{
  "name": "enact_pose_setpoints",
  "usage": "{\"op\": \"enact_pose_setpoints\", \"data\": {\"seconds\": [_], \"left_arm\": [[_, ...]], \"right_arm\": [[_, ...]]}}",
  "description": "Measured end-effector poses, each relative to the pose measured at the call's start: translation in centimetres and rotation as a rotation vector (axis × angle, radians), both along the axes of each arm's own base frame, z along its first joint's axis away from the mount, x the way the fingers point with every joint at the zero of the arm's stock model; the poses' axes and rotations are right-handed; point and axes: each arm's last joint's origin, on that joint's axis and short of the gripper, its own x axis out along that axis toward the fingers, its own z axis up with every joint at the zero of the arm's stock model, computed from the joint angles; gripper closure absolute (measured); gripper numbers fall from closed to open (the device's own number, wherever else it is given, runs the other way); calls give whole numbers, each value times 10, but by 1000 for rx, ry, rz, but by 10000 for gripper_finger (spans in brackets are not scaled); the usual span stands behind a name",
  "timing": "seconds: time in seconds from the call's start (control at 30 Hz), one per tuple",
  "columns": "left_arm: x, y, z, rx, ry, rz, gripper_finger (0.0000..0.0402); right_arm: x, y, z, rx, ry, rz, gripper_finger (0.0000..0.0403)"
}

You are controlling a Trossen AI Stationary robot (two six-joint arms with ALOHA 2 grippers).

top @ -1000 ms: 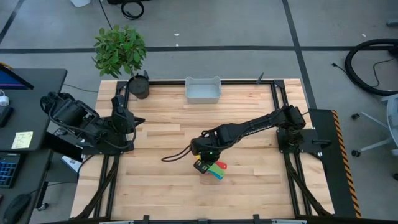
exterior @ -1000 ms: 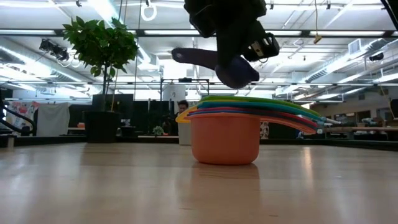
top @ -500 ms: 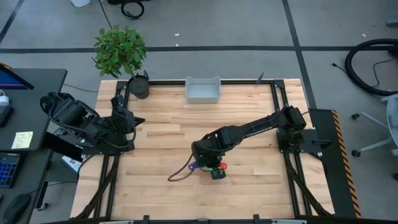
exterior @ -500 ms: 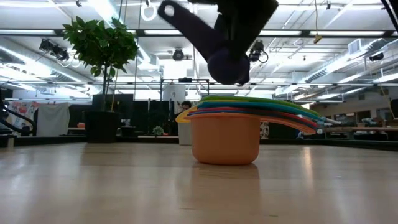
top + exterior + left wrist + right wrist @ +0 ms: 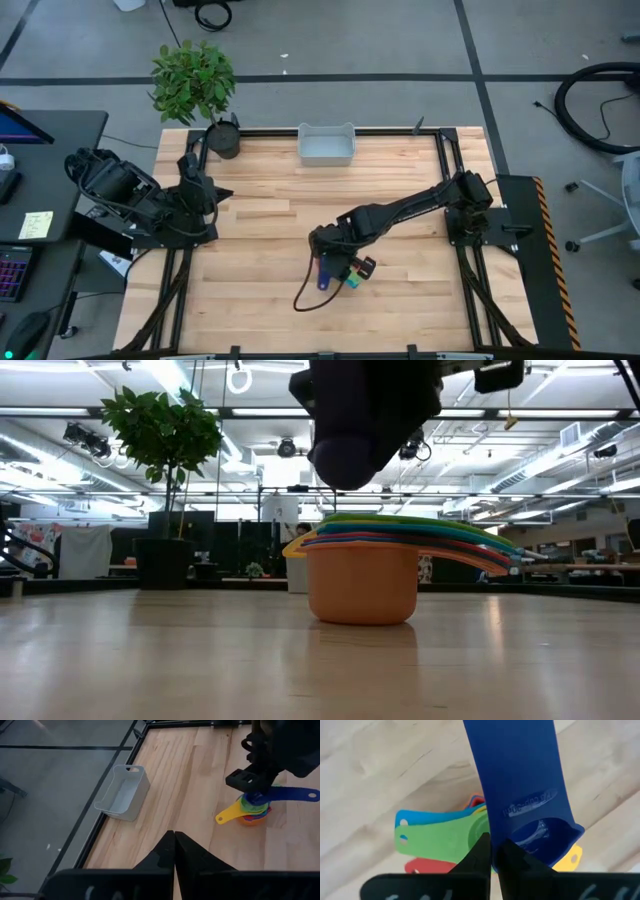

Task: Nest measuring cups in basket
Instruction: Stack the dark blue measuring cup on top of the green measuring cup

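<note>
From above, the right gripper is seen over the table near its front middle, its fingers pinched on the blue measuring cup, whose handle is shown jutting toward the front edge. The nested stack of cups is revealed at table height as an orange cup topped by coloured rims, with the blue bowl held just above it, apart. The basket is placed at the far edge, well apart. The left gripper is parked at the left side, fingers pressed together, as shown by its wrist view
</note>
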Motion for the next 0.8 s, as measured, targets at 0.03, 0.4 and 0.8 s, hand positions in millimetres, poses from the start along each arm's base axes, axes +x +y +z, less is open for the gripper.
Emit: {"op": "enact_pose_setpoints", "data": {"seconds": [0.03, 0.4, 0.8], "left_arm": [[0, 0, 0, -1, -2, 3, 395], [6, 10, 0, -24, -51, 127, 395], [10, 17, 1, -29, -60, 176, 395]], "right_arm": [[0, -1, 0, -6, -4, 27, 389], [-8, -12, -37, -66, 84, 370, 389], [-3, -6, -46, -46, -31, 454, 389]]}}
